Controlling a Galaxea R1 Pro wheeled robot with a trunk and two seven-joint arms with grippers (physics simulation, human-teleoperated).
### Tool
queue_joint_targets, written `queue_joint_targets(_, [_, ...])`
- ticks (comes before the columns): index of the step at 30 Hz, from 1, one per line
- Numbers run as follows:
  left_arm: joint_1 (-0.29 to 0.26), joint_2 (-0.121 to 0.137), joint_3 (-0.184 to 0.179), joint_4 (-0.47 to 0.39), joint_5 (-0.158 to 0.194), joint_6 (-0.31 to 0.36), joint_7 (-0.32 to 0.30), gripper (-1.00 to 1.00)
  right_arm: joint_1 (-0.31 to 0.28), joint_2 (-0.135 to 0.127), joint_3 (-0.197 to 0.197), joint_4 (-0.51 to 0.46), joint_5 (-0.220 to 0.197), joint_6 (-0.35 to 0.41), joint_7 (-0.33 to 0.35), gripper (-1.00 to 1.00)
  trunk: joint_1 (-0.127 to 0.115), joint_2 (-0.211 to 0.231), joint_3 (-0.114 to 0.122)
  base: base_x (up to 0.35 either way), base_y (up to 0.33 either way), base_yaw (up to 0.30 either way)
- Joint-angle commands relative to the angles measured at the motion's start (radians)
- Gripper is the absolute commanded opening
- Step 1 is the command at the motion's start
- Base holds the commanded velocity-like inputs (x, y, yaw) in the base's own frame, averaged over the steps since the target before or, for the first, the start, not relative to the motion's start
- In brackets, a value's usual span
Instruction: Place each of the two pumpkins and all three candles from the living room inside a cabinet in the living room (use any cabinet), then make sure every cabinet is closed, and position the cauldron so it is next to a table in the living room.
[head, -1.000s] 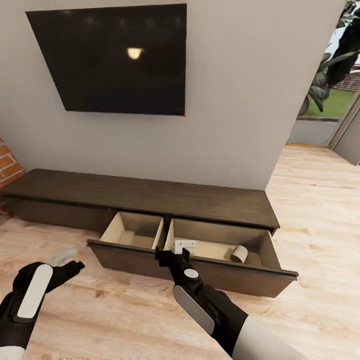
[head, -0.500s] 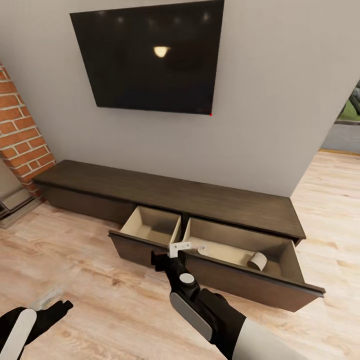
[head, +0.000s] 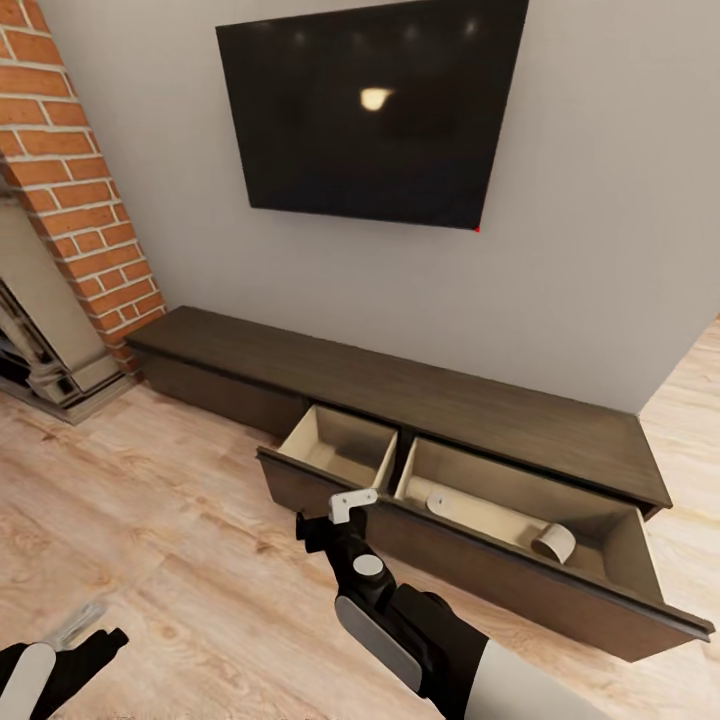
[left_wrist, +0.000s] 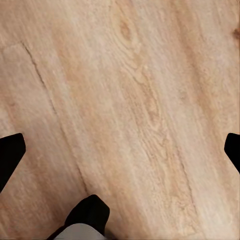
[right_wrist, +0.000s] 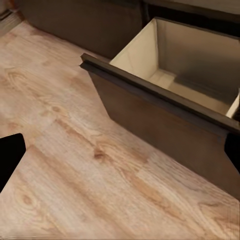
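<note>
Inside the right open cabinet (head: 420, 400) drawer, two candles (head: 553, 541) lie.

Lighting: even, soft, moderately bright; simulator render, no harsh highlights.
Glare: one warm lamp reflection on the black television screen (head: 372, 110), with a faint row of smaller spots above it.
Shadows: soft and dim inside the open drawers (head: 450, 485) of the cabinet (head: 300, 365); faint along its base on the wooden floor (head: 160, 520).
Sharpness: head view crisp at centre, straight lines lean toward the edges. Wrist views slightly soft; floor grain smeared.
</note>
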Motion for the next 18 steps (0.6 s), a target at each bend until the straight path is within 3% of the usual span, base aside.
queue_joint_targets(1, [-0.001,0.000,0.001,0.008,0.011,0.000,0.009,1.00,-0.001,0.000,0.003,0.000,-0.004,0.004,-0.007,1.00,0.000,0.000,-0.001,0.050,0.000,0.267])
queue_joint_targets(6, [-0.001,0.001,0.003,0.054,0.013,-0.057,0.003,1.00,-0.001,0.001,0.004,0.004,-0.004,0.004,-0.006,1.00,0.000,0.000,-0.004,0.131,0.000,0.267])
queue_joint_targets(9, [-0.001,0.003,0.005,0.078,0.010,-0.073,-0.051,1.00,-0.001,0.001,0.012,0.005,-0.004,0.004,-0.003,1.00,0.000,0.000,-0.005,0.242,0.000,0.267])
queue_joint_targets(14, [-0.001,0.038,0.005,0.153,0.013,-0.096,-0.101,1.00,-0.001,-0.002,0.042,0.016,-0.006,0.006,0.000,1.00,0.000,0.000,-0.008,0.321,0.000,0.267])
queue_joint_targets(18, [-0.001,0.048,0.005,0.171,0.019,-0.115,-0.109,1.00,-0.001,-0.002,0.046,0.027,-0.006,0.033,0.010,1.00,0.000,0.000,-0.010,0.336,0.051,0.267])
